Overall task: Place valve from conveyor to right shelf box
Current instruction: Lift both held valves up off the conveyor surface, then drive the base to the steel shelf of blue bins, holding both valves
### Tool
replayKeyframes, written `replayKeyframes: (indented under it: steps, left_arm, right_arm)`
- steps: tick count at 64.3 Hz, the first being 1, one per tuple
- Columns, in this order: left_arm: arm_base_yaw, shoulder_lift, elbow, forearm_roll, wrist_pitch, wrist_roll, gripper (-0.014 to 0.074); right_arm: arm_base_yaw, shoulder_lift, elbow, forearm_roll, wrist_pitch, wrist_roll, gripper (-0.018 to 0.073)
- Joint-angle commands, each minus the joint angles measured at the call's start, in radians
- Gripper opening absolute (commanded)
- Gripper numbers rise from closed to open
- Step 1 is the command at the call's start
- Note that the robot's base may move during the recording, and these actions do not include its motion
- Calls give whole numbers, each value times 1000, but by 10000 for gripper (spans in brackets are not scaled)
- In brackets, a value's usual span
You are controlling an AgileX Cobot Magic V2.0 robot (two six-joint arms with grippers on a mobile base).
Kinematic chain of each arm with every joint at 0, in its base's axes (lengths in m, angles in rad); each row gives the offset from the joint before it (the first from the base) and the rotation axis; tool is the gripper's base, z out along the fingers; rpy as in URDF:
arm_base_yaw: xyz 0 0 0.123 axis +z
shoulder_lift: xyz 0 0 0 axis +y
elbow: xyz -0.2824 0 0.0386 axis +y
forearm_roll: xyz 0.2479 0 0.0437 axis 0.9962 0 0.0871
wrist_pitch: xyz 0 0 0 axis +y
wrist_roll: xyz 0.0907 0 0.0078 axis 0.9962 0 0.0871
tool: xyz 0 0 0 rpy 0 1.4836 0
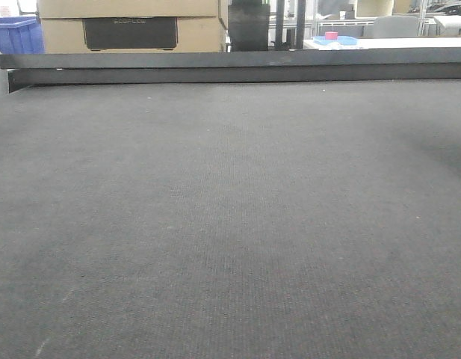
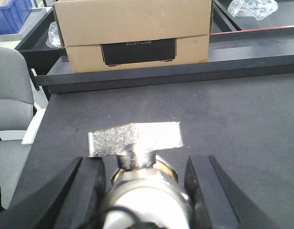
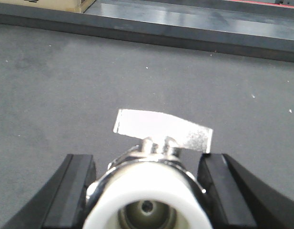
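- A big dark grey conveyor (image 1: 230, 224) fills the front view. A long black rail (image 1: 230, 67) runs along its far edge. Behind the rail sits a brown cardboard box (image 1: 125, 26).
- In the front view the belt has nothing on it. No arm shows there.
- The valve (image 2: 147, 191) shows up close in the left wrist view. It is shiny, with a flat silver handle (image 2: 135, 138) sticking out over the belt.
- The left end effector (image 2: 146, 164) has one black finger on each side of that valve, very close to it. The fingers are holding it up off the belt.
- The right wrist view shows another valve (image 3: 147, 187), with a white ring facing the camera.
- The right end effector (image 3: 149, 162) stands around it the same way. It holds its valve up too.
- I think the job is just after the grabbing step.
- The right shelf box is not in any view.
- Next, I think each grip must stay firm. Then the arm must carry the valve to the right, to the box.
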Motion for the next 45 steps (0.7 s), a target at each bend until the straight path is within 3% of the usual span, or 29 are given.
replayKeyframes:
  steps: [1,26,45]
  left_arm:
    - [-5,-8,-13,-13,-59,-6,-111]
    - [-5,-8,-13,-13,-59,-6,-111]
    - [-5,-8,-13,-13,-61,-6,-111]
  right_arm:
    - [0,-15,-16,3,-95,-5,-154]
    - [0,20,-16,3,-224,-5,-154]
    - [0,41,-16,3,-234,-5,-154]
